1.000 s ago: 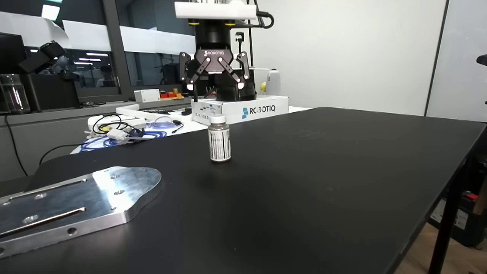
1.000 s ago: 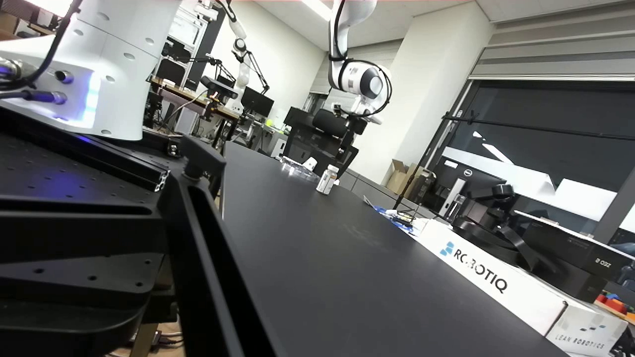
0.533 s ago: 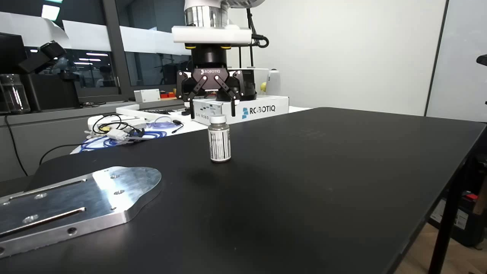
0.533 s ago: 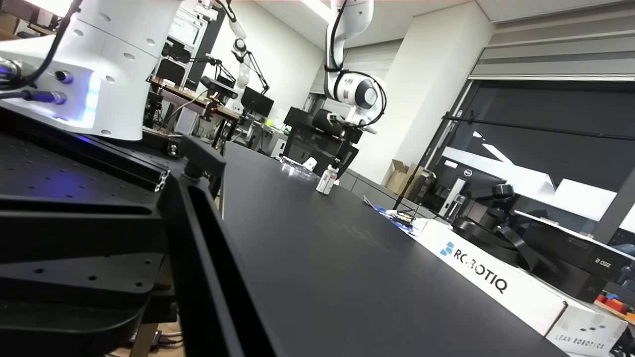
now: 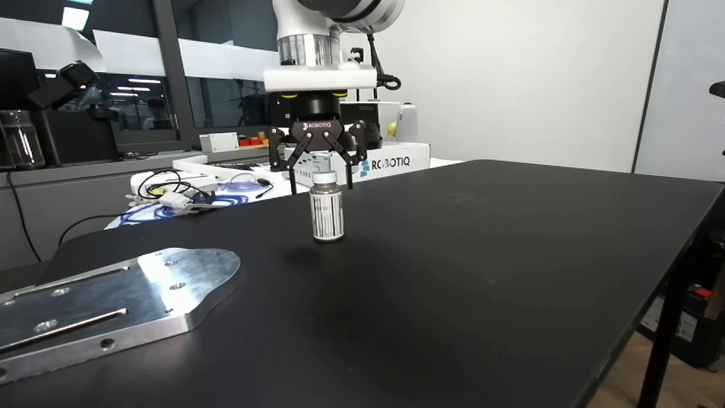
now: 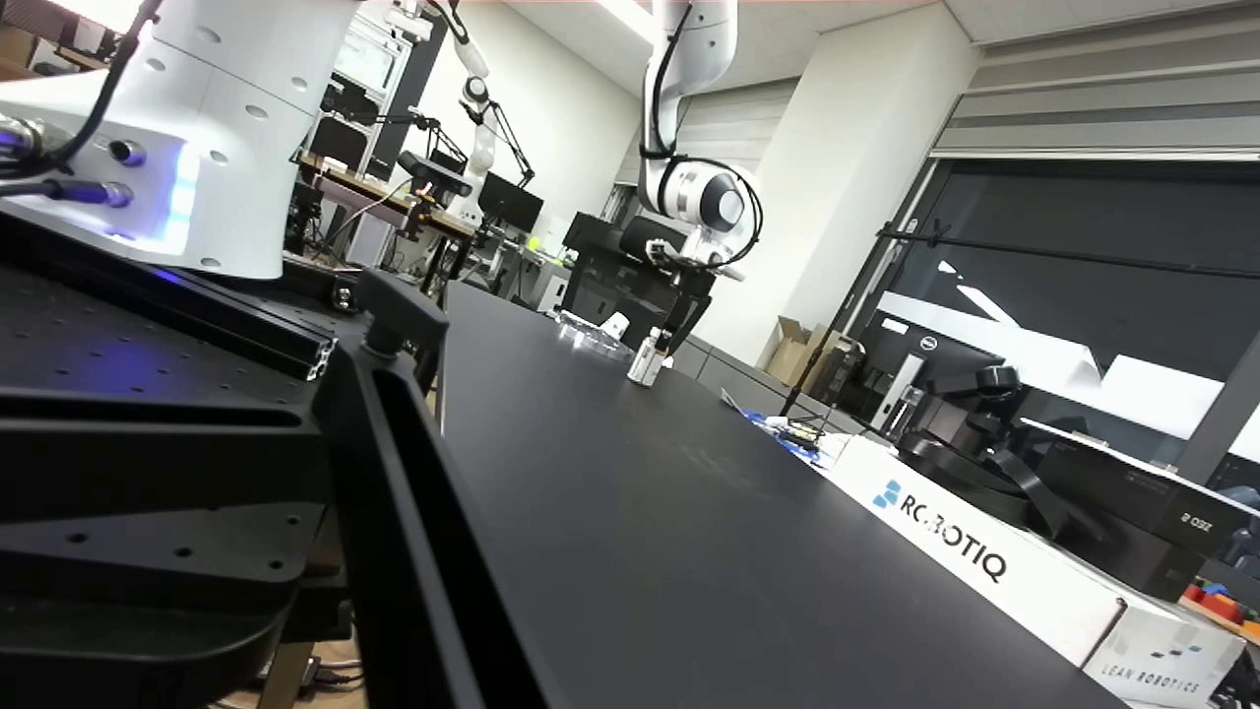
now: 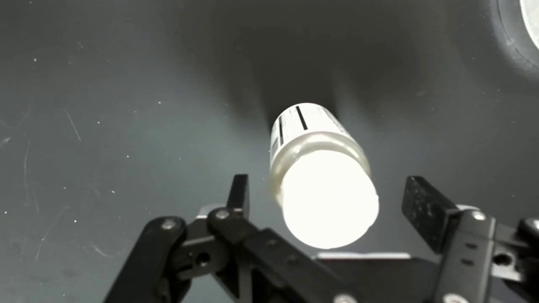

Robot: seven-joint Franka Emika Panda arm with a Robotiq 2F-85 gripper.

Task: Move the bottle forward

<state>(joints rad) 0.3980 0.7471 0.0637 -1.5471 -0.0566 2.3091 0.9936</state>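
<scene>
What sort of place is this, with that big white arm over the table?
Probably a robotics lab or workshop: a robot arm reaches over the black table, with a white box lettered ROBOTIQ and a metal plate with holes in view.

White arm [image 6: 694, 59], black "ROBOTIQ" gripper [image 5: 321, 184]

1. The bottle [image 5: 327, 207] stands upright, small and cylindrical, white cap [image 7: 330, 200] on!
2. Pale label [image 5: 328, 217] on the body, dark vertical bars, silvery-grey shoulder gleaming above.
3. Base flat on the black tabletop [image 5: 453, 272]!
</scene>
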